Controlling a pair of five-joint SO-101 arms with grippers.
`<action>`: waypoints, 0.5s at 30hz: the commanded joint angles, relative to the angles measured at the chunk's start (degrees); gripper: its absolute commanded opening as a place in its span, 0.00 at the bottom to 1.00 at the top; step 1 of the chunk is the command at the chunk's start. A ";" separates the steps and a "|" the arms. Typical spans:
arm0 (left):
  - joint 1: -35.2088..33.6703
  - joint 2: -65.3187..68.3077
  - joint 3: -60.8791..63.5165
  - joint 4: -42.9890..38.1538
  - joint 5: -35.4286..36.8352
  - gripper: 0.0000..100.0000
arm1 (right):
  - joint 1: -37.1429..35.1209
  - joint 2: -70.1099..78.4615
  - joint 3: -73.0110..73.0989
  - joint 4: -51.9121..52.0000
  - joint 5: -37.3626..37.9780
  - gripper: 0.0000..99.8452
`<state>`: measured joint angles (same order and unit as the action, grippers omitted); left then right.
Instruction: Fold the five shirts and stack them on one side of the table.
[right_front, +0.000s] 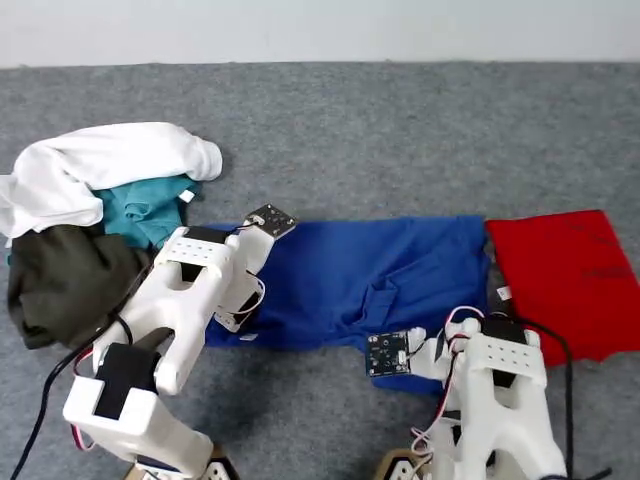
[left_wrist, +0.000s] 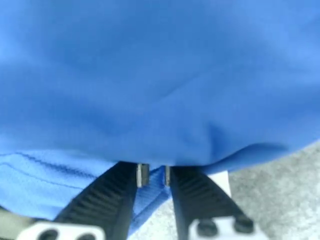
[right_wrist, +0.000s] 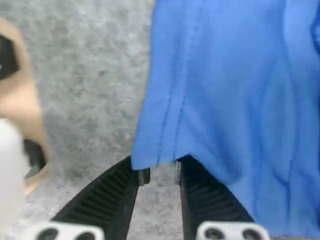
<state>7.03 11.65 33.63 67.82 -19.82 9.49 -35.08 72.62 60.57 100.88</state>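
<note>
Across the middle of the grey tabletop (right_front: 400, 130) the blue shirt (right_front: 370, 270) is lying spread out flat-ish, with some wrinkles and a fold near its front edge. Just beside it on one end sits the red shirt (right_front: 560, 270), laid out fairly neat and touching the blue one's edge. Over at the other end there's a heap: white shirt (right_front: 100, 165) on top at the back, teal shirt (right_front: 145, 210) peeking out under it, dark olive shirt (right_front: 60, 280) bunched up in front

The left arm (right_front: 190, 300) is down on the blue shirt's end nearest that heap. From its wrist cam, the left fingers (left_wrist: 122, 192) are almost closed, just a thin slit between the tips, and the blue cloth drapes right over the tips, so it looks pinched

The right arm (right_front: 500, 390) is at the shirt's near edge. The right fingers (right_wrist: 112, 192) are also nearly together, with the stitched hem of the blue shirt sitting right between the tips and bare tabletop showing below it
</note>
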 joint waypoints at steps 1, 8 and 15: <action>-1.14 1.14 2.24 -0.35 -0.09 0.07 | -0.31 0.66 2.64 -3.12 -0.88 0.09; -1.14 1.14 2.24 -0.35 -0.09 0.07 | -0.40 0.31 -0.79 -0.13 -7.47 0.01; -1.14 1.14 2.24 -0.35 -0.09 0.07 | -1.71 -0.13 -25.67 36.35 -9.49 0.06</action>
<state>7.03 11.65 33.80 67.82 -19.91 8.35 -33.93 56.88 82.46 92.35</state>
